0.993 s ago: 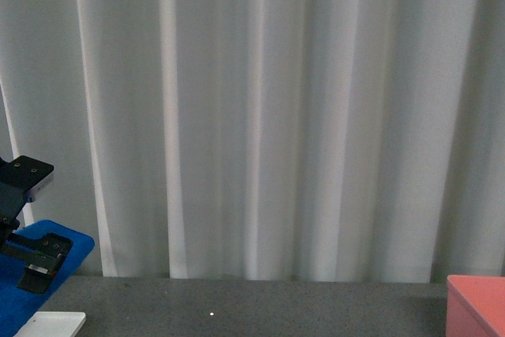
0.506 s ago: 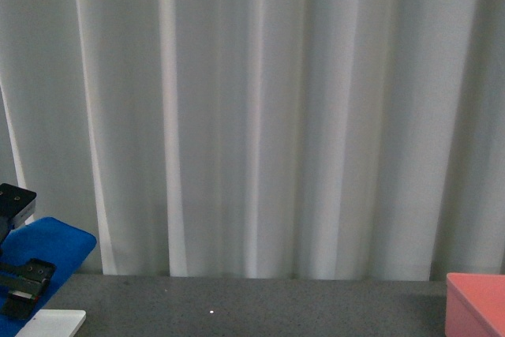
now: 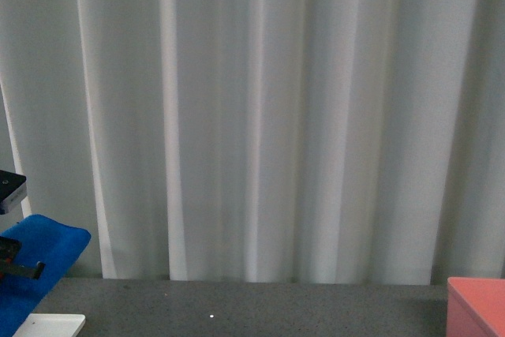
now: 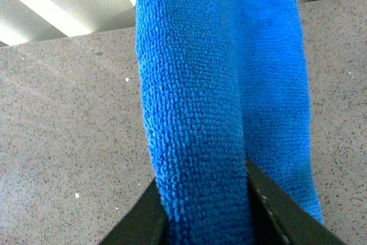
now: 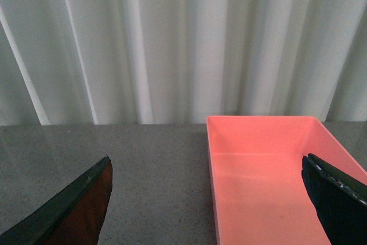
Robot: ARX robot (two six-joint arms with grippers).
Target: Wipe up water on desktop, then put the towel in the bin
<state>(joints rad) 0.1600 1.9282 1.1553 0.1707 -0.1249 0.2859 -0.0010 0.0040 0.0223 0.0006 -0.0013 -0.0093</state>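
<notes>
Left wrist view: towel (image 4: 221,101) clamped tight inside the left hand (image 4: 207,213), above the desktop (image 4: 69,142).

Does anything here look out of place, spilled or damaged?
Nothing stands out. The towel is clamped in the left gripper with no tear in view. The bin stands straight and is empty. The desktop shows no puddle, only its fine speckle.

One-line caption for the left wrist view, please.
Left gripper shut on the blue terry towel, with the speckled grey desktop and white curtain beyond.
</notes>
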